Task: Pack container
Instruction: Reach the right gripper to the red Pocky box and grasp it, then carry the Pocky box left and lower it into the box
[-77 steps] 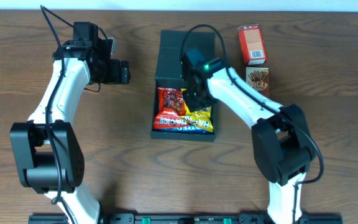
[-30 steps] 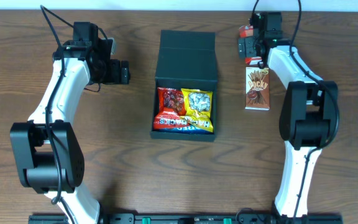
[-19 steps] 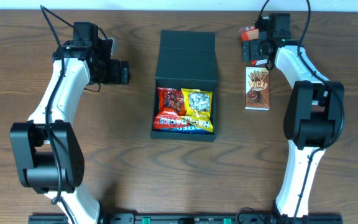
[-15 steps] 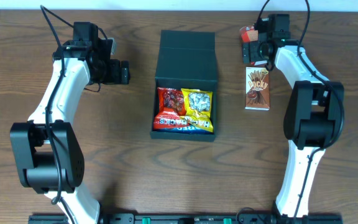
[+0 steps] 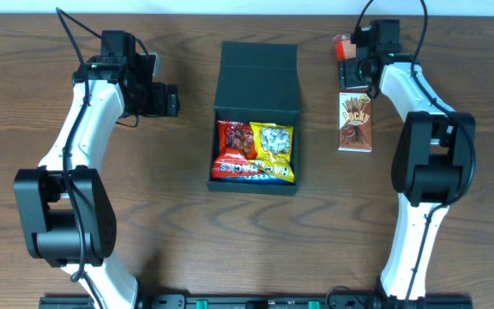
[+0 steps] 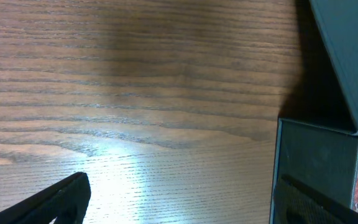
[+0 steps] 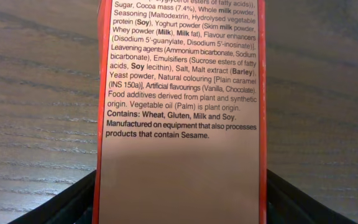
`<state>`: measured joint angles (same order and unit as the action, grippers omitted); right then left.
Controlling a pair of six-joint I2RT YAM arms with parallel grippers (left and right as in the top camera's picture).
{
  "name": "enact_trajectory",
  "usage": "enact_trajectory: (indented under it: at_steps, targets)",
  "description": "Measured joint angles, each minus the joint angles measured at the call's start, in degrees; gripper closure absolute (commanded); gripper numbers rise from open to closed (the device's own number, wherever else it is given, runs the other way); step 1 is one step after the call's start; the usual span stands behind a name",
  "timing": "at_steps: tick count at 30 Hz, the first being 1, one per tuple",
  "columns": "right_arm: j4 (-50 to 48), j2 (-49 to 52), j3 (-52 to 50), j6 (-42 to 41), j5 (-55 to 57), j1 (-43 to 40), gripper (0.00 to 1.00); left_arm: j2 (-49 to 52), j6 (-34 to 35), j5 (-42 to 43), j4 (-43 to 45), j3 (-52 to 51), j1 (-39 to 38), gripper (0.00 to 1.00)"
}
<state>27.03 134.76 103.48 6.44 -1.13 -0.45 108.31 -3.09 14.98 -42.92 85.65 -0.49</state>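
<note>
The container [image 5: 256,67] is a dark teal-black box in the middle of the table, its flap lid folded back away from me. A red snack pack [image 5: 237,146] and a yellow one [image 5: 274,148] lie inside it. My right gripper [image 5: 351,67] is at the far right over the orange-red carton [image 5: 343,45]. In the right wrist view the carton [image 7: 182,93] fills the gap of the gripper [image 7: 182,208], and both fingers [image 7: 73,205] are beside it, not yet gripping. My left gripper [image 5: 171,99] hangs open left of the container, holding nothing; in its wrist view the container's wall [image 6: 316,155] is beside the right finger [image 6: 303,202].
A brown Pocky box [image 5: 356,122] lies flat on the wooden table just below the carton, right of the container. Bare tabletop [image 6: 166,93] lies between the left gripper and the container.
The right gripper has settled over the orange-red carton and opened its jaws around the carton's sides. The left arm, the container and the Pocky box have not moved.
</note>
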Motion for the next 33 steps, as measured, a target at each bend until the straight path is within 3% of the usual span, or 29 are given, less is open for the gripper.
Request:
enact_trajectory:
  at_steps: [9,19,25,33]
  targets:
    - [10.8,0.5,11.9,-0.1,0.0,1.9,0.30,0.0,0.0,0.0,-0.1,0.0,0.0,0.05]
    - [33.2,0.5,31.3,-1.0,0.0,9.3,0.33,0.0,0.0,-0.2,0.0,0.0,0.0,0.05]
    - [43.2,0.5,37.6,-6.2,-0.3,16.3,0.32,0.0,0.0,-0.2,1.0,0.0,0.0,0.05]
    - [56.2,0.5,38.1,-16.9,-2.4,23.8,0.34,0.0,0.0,-1.0,1.7,0.0,0.0,0.05]
